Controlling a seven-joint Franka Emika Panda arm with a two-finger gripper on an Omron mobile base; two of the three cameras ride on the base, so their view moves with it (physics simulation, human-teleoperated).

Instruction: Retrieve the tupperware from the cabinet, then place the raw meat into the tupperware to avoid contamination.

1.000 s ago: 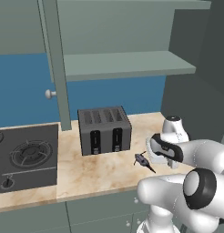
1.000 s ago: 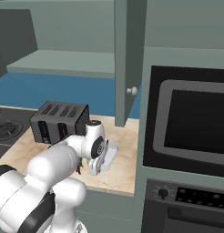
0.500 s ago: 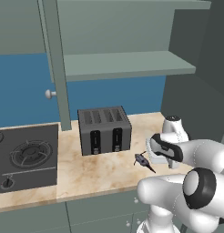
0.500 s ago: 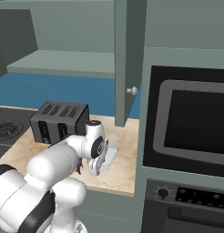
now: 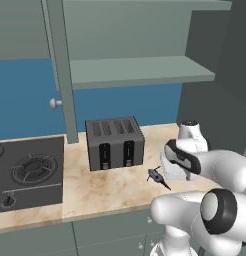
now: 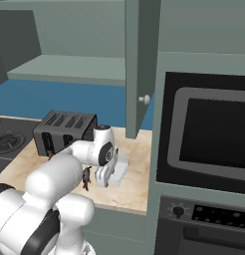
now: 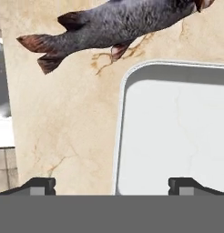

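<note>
The tupperware is a shallow, pale, translucent tub that lies empty on the marble counter. The raw meat, a small grey fish with a dark tail, rests on the counter beside the tub and outside it. My gripper hovers over the tub's near rim, open, with its fingertips wide apart and nothing between them. From the left base the fish lies just left of the tub, in full view, clear of my hand. From the right base the tub and the fish flank my hand. The cabinet stands open above, its shelf bare.
A dark four-slot toaster stands on the counter behind the fish. A gas hob lies to the left. The open cabinet door hangs over the counter's back. A built-in oven closes off the right side.
</note>
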